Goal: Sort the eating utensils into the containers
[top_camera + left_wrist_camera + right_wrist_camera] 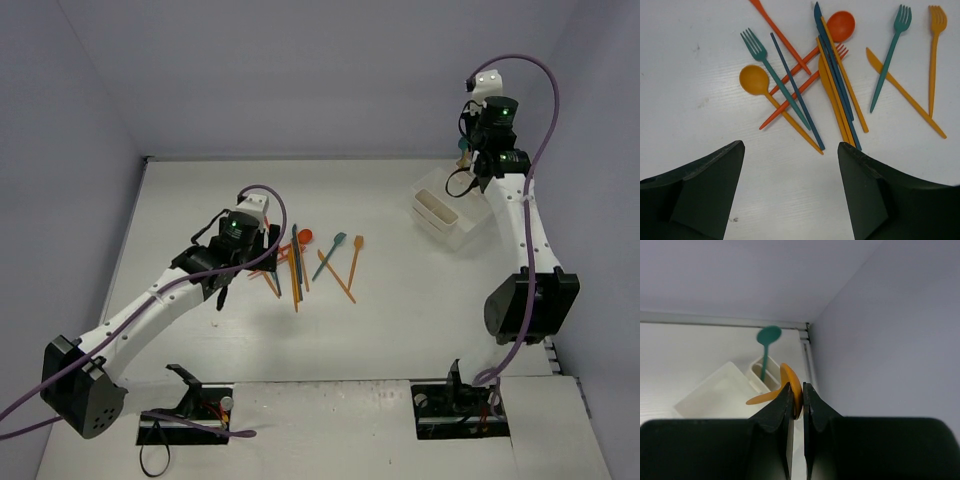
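Here the right gripper (797,390) pinches an orange spoon (789,375); the left gripper (790,148) gapes wide.

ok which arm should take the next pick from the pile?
Left. The left end effector is open, just short of the utensil pile; the right end effector is shut on an orange utensil near the bins.
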